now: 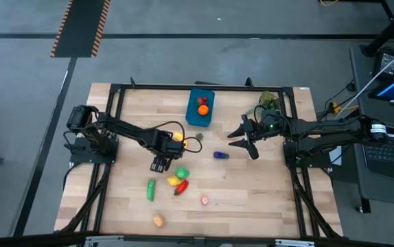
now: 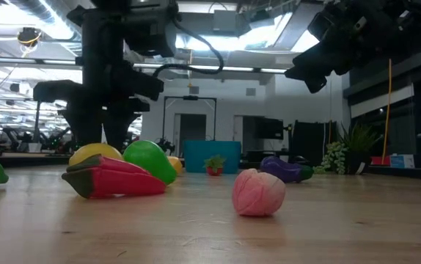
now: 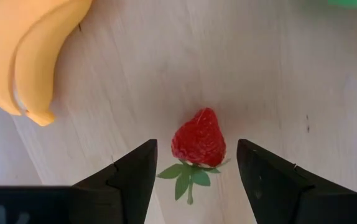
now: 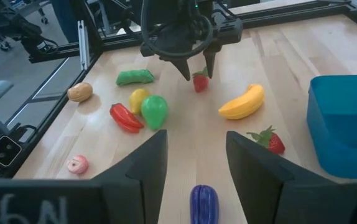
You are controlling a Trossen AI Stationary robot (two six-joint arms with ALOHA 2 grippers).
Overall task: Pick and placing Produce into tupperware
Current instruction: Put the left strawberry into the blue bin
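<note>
A red strawberry (image 3: 198, 138) with green leaves lies on the wooden table, between the fingers of my left gripper (image 3: 196, 163). That gripper is open and points down, with a gap showing on each side of the berry. The right wrist view shows the same gripper (image 4: 199, 73) and berry (image 4: 200, 81). A yellow banana (image 3: 23, 56) lies close by. My right gripper (image 1: 241, 137) hangs open above the table near the purple eggplant (image 4: 203, 202), holding nothing. The teal tupperware (image 1: 200, 108) stands at the far middle with an orange and a red piece inside.
A second strawberry (image 4: 268, 140) lies near the tub. A red pepper (image 4: 124, 117), a green fruit (image 4: 154, 110) and a yellow fruit (image 4: 137, 98) lie together. A green cucumber (image 4: 135, 76), a brown potato (image 4: 79, 92) and a pink piece (image 4: 77, 165) lie toward the near edge. A leafy sprig (image 1: 269, 101) sits at the far right.
</note>
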